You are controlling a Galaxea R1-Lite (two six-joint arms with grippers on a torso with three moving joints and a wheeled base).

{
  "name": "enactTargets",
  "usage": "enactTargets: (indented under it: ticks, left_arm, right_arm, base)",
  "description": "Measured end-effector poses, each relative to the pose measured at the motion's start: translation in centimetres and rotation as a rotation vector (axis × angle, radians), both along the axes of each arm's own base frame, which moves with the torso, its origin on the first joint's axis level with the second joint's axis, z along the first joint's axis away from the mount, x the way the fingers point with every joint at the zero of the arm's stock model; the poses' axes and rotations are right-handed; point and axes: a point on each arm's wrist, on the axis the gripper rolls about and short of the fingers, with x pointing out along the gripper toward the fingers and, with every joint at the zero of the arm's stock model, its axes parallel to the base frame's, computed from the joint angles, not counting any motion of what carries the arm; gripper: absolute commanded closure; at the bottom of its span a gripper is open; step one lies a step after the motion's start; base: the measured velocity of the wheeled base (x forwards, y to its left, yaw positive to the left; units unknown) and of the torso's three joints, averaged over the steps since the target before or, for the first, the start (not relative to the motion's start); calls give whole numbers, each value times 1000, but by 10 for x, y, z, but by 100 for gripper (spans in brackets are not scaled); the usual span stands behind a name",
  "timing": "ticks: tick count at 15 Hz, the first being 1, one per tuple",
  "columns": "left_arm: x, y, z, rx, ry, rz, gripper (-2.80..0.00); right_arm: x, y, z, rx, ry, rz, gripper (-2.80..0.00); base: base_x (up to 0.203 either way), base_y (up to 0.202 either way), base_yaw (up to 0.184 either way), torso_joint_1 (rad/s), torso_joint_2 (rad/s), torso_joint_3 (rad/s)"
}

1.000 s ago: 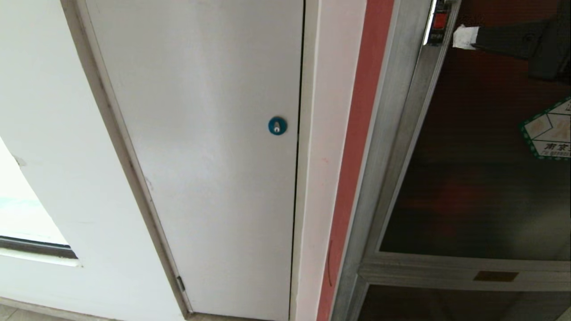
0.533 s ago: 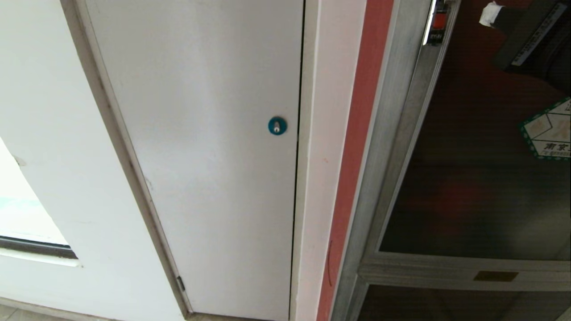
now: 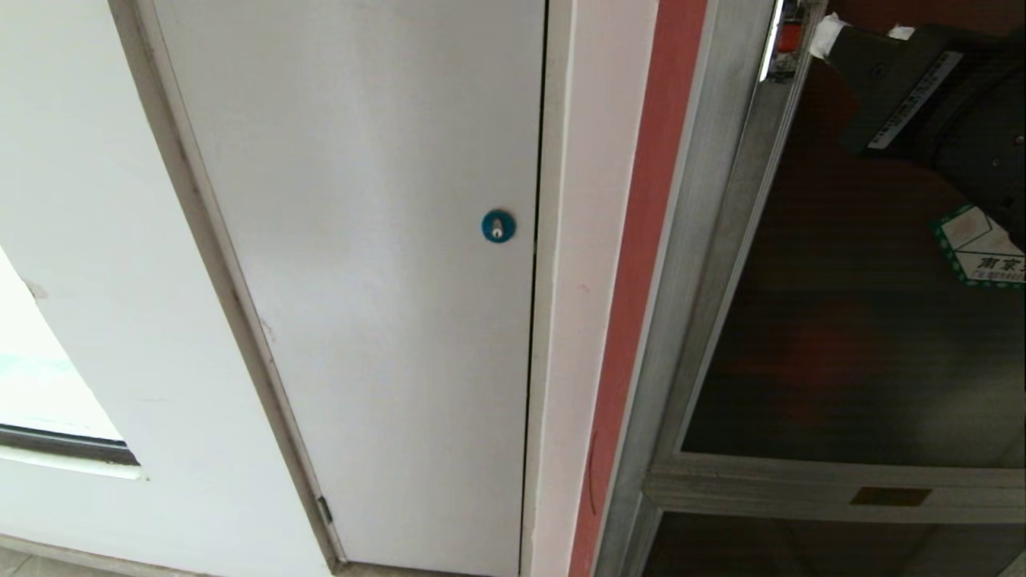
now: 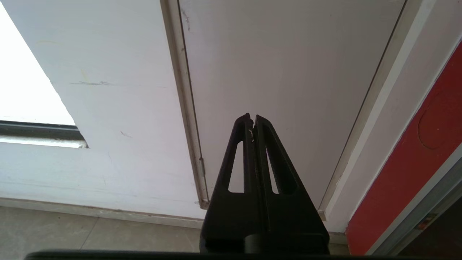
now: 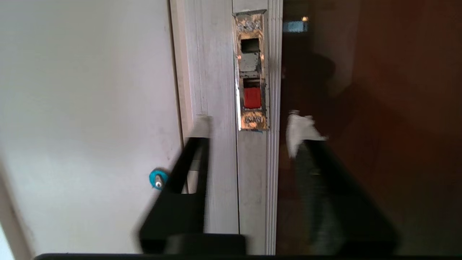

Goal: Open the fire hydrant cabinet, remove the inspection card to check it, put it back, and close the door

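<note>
The fire hydrant cabinet's silver frame [image 3: 721, 240] stands at the right, and its door [image 3: 866, 336] of dark tinted glass lies shut in it. A red latch tab [image 5: 252, 97] sits in a worn metal plate on the door's edge, and also shows as the latch tab [image 3: 789, 36] in the head view. My right gripper [image 5: 251, 127] is open just below that tab. Its white-taped fingertips [image 5: 300, 130] straddle the door's frame edge with nothing between them. In the head view the right gripper [image 3: 862, 34] hangs at the top right. The inspection card is out of view. My left gripper [image 4: 252, 117] is shut and empty, parked low.
A plain white door [image 3: 361, 240] with a round blue lock [image 3: 498, 226] fills the left and middle. A red wall strip [image 3: 641, 280] runs between it and the cabinet. A green-bordered hexagonal sticker [image 3: 982, 252] is on the glass. Floor tiles [image 4: 90, 234] lie below.
My right gripper went from shut to open, and its wrist rolled. It swung away from the latch and back, so its fingers now straddle the door's edge.
</note>
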Motion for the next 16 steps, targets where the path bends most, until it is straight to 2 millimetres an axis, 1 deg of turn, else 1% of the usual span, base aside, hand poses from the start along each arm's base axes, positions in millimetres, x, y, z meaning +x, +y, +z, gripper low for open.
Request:
enactTargets:
  ticks: [4, 8, 16]
  left_arm:
    - [0, 0, 0, 0, 0, 0, 0]
    - [0, 0, 0, 0, 0, 0, 0]
    - [0, 0, 0, 0, 0, 0, 0]
  right_arm:
    - [13, 8, 0, -20, -6, -24, -280]
    - [29, 6, 9, -24, -26, -82, -280]
    - [45, 7, 17, -37, -49, -103, -280]
  base:
    - [0, 0, 0, 0, 0, 0]
    - [0, 0, 0, 0, 0, 0]
    - [0, 0, 0, 0, 0, 0]
